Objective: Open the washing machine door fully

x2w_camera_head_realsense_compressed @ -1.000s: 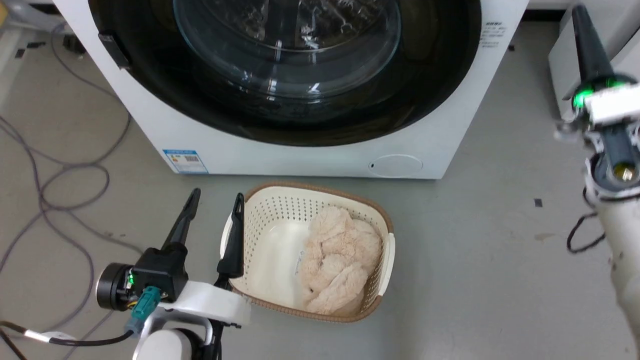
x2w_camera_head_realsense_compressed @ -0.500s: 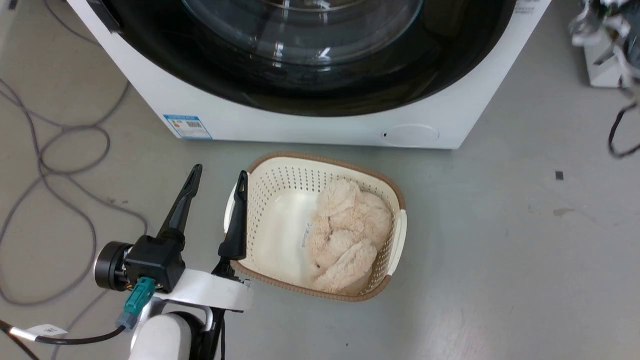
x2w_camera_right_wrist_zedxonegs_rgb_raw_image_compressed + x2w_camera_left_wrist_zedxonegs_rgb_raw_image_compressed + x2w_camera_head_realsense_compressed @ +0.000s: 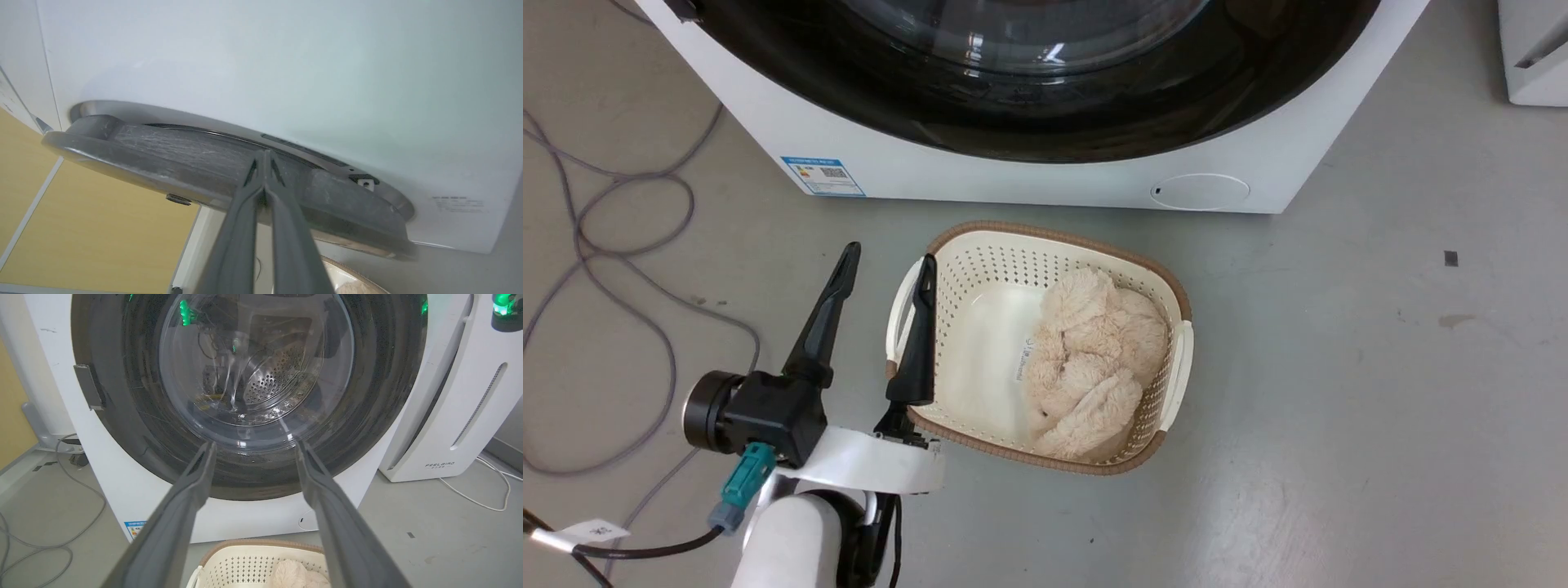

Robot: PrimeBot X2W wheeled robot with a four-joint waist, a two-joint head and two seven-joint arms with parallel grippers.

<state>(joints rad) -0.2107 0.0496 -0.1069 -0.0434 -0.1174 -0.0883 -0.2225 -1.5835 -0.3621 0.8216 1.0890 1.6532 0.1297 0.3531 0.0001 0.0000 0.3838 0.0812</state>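
— Since our head has tipped down over the last second, what has really changed?
— Our view, and the place of our right gripper. The washing machine slides up the frame, while the basket and our left gripper keep their places beside each other. Nothing on the floor has moved.
— And the washing machine door?
— We see it facing us in the left wrist view, standing a little off the machine's front. So we judge the opening barely begun.
— How do our arms stand?
— Our left gripper hangs low with its fingers spread wide and empty, one of them over the basket's left rim, pointing toward the door. Our right gripper has its fingers pressed together, pinching nothing, with the tips at the door's dark edge, seen side-on. Whether they touch it, we cannot tell.
— Meaning?
— We think the right arm is the one placed to pull the door.
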